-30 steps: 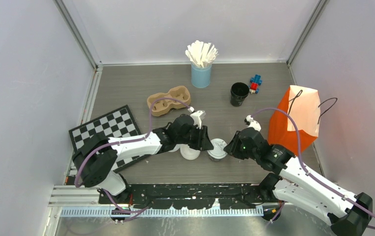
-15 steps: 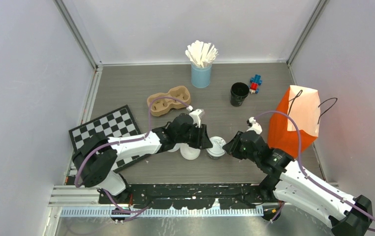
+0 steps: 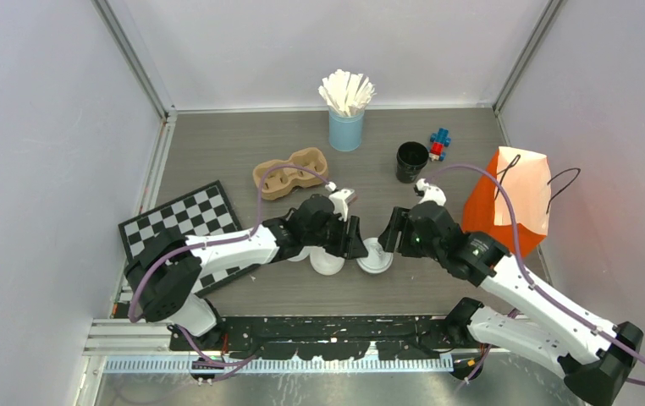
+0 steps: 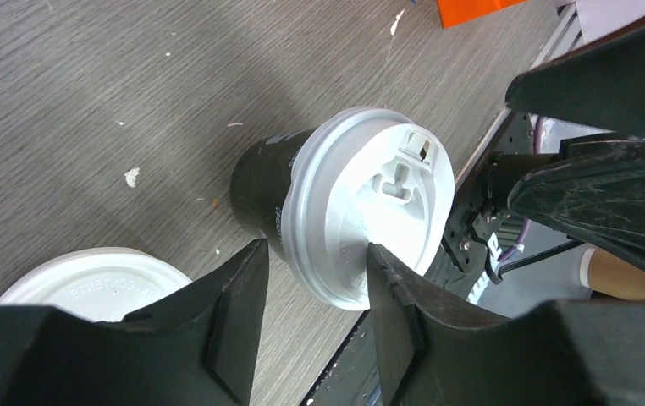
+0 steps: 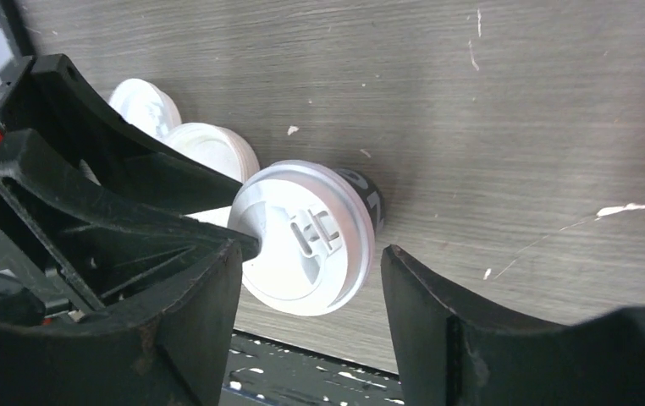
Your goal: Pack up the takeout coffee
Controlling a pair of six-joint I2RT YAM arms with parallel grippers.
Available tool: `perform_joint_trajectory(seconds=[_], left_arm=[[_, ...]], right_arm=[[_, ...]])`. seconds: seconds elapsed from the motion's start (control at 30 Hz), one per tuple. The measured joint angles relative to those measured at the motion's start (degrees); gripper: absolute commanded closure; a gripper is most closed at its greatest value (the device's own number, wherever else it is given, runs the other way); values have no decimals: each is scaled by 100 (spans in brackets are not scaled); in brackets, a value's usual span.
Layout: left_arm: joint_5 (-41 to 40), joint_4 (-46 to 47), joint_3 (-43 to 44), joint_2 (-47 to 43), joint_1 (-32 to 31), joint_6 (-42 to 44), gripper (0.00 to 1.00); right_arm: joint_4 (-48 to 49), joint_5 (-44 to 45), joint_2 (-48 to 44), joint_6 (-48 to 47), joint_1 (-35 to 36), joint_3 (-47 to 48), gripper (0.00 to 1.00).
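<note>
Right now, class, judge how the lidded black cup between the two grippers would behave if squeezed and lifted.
The black cup looks like paper, so its wall would probably dent under a hard squeeze. Its white lid is wider than the body, so a high push may tip it. The lid hides the contents, so weight is uncertain.

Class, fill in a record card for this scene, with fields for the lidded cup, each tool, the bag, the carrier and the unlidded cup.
lidded cup: upright, between the two tools
right tool: open, jaws raised above that cup's lid
left tool: jaws apart at the rim of the lid
bag: orange, standing right of the cup
carrier: brown, both wells empty
unlidded cup: black, farther back
</note>
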Motion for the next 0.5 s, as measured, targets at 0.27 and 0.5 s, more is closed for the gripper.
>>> perform_joint_trajectory(seconds=[0.27, 0.5], left_arm=[[-188, -354, 76, -120, -11, 267, 42], [-455, -476, 37, -638, -9, 442, 39]], right_arm=[[-225, 68, 734, -796, 0, 417, 38], [-203, -2, 981, -1104, 0, 420, 43]])
